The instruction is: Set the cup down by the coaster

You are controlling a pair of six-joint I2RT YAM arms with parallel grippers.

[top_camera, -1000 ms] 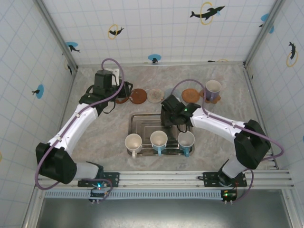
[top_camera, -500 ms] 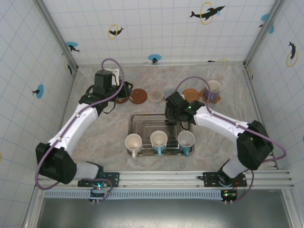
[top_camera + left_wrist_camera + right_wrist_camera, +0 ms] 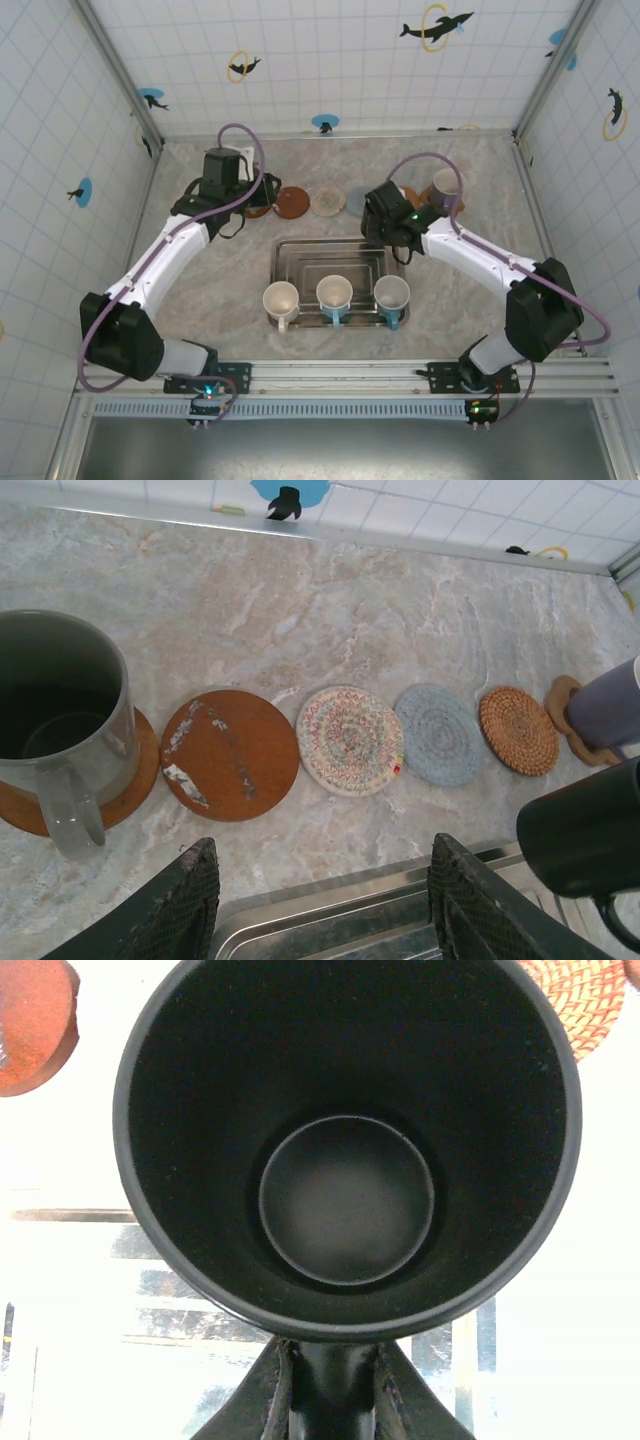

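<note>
**Top view:** We see the right gripper (image 3: pixel 390 217) holding the black cup (image 3: pixel 377 210) above the far right corner of the metal tray (image 3: pixel 300 262). It sits just near of the row of coasters on the marble table (image 3: pixel 215 290). Three white cups (image 3: pixel 334 293) stand in a line along the tray's near edge. On the far side lie a brown coaster (image 3: pixel 293 202), a patterned coaster (image 3: pixel 328 201) and a blue-grey coaster (image 3: pixel 355 198), with a purple cup (image 3: pixel 447 186) further right. The left arm reaches to the far left end of that row.

**Left wrist:** We find the left gripper (image 3: pixel 325 905) spread and empty above the tray's far rim, its fingers (image 3: pixel 190 900) well apart. At the left a grey mug (image 3: pixel 60 715) stands on a wooden coaster (image 3: pixel 135 780). To its right the brown, patterned and blue-grey coasters and a woven coaster (image 3: pixel 518 730) run in a line, set edge to edge. The purple cup stands beyond the woven coaster. The black cup shows at the right edge, near of the woven coaster and clear of the table.

**Right wrist:** We look straight down into the black cup, which is empty. The right gripper pinches its handle between the fingers (image 3: pixel 262 1400) at the bottom of the frame. The tray glares white beneath the cup, and a slice of the woven coaster shows at the top right corner.
</note>
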